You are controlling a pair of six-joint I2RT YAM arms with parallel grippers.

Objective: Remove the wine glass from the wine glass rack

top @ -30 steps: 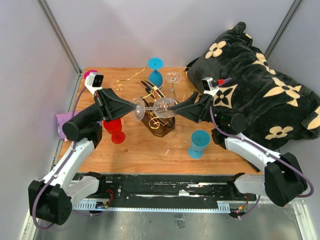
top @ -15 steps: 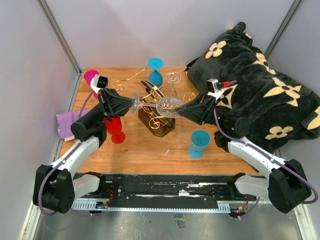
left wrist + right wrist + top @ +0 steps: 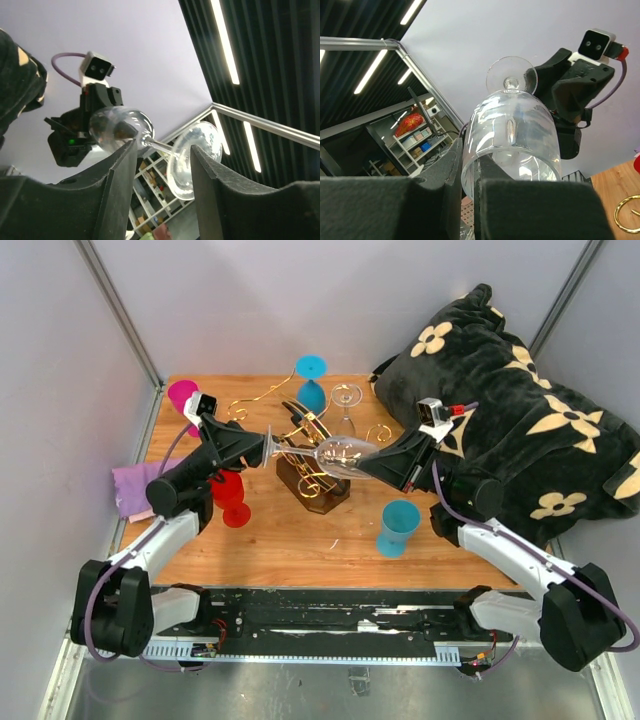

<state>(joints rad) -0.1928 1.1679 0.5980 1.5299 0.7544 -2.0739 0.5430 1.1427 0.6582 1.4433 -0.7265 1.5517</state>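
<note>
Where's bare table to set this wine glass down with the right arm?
Best: the near strip of table in front of the rack, between the red glass and the teal cup. Crowded: the back edge, with the clear glass and teal glass, and around the rack.

Place: robot lab test booth | Signs: grey panel walls [image 3: 250, 300], wooden table [image 3: 290, 550], ceiling strip lights [image 3: 225, 40], storage shelves [image 3: 417, 142]

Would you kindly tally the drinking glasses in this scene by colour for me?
Clear: 2, the sideways wine glass and a standing clear glass
Blue: 2, a back blue glass and a front blue glass
Red glass: 1
Pink glass: 1
Total: 6
</note>
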